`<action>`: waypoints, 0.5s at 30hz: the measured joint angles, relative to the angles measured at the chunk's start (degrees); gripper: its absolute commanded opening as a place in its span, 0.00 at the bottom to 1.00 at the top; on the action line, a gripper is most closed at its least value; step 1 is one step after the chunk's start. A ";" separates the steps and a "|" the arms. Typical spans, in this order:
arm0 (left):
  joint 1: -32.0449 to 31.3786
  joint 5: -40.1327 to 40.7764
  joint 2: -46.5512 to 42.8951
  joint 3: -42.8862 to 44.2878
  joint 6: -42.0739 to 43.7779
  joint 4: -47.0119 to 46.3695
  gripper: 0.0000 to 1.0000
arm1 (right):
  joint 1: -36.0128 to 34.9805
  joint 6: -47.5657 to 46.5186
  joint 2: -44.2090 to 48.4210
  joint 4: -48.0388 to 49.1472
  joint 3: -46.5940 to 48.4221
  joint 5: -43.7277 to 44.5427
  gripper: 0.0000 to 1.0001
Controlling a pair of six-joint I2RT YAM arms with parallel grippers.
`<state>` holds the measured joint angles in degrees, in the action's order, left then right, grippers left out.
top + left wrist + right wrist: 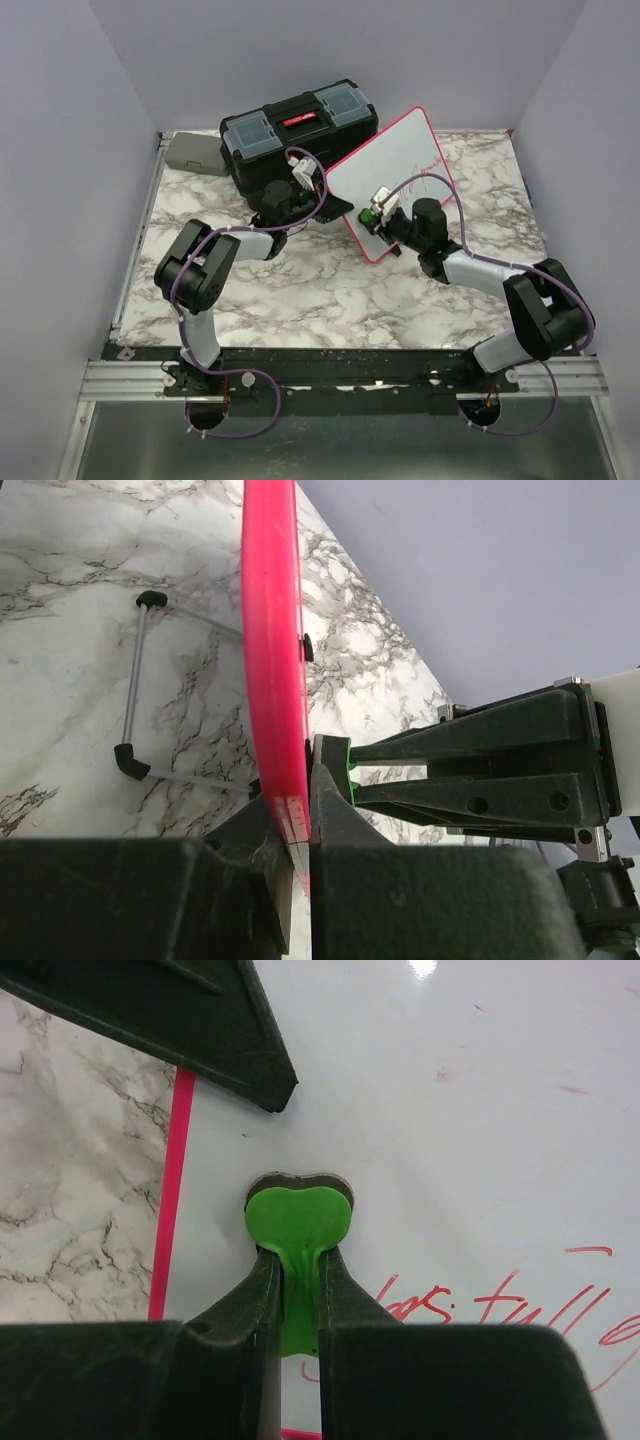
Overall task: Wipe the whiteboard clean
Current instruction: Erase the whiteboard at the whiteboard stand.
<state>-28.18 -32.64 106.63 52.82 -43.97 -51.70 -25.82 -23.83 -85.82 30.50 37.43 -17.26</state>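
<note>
Slippage worrying me: left gripper (305, 780) clamping pink-framed whiteboard (385, 185) edge, right gripper (298, 1265) pinching green heart-shaped eraser (298, 1218); hard pushing maybe twisting it loose

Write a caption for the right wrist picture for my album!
The right gripper holds a green heart-shaped eraser on the whiteboard, beside red writing.

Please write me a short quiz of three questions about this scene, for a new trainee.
1. True or false: the left tool grips the frame of the whiteboard.
2. What does the right tool hold? A) a marker B) a green eraser C) a cloth
3. Fill in: the writing on the board is ___ in colour.
Key: 1 true; 2 B; 3 red.
</note>
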 measured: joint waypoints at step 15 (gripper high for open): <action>-0.07 -0.17 0.02 0.00 -0.48 -0.26 0.00 | 1.36 -12.96 1.03 -13.86 1.86 -13.03 0.01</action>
<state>-28.25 -32.82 106.65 52.82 -44.45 -51.96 -24.47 -36.80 -84.79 16.64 39.29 -30.28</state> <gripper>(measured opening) 0.044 0.133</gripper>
